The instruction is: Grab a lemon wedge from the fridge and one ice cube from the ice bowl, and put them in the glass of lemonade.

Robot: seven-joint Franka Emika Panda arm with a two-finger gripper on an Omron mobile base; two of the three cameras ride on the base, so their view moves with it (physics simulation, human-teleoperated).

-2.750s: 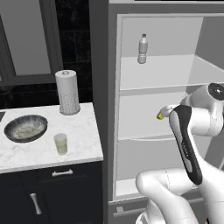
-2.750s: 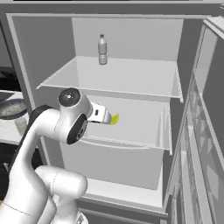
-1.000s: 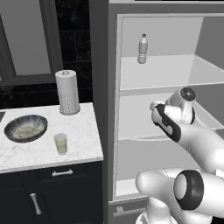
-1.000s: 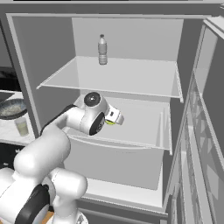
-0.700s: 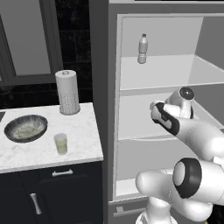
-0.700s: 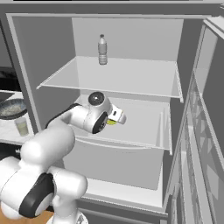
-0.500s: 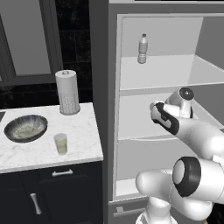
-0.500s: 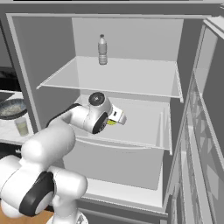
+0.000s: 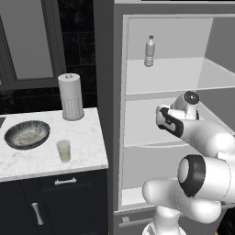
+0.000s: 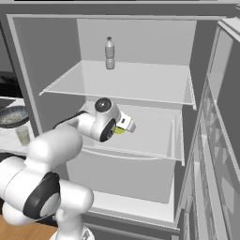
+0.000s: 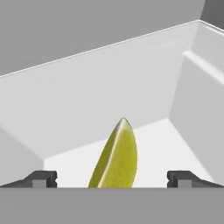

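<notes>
Inside the fridge (image 10: pixel 140 84), the pincer (image 11: pixel 112 178) stands wide open around the lemon wedge (image 11: pixel 116 155)

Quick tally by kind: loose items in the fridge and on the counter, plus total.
Water bottle: 1
Lemon wedge: 1
Ice bowl: 1
Glass of lemonade: 1
Paper-towel roll: 1
Total: 5
</notes>
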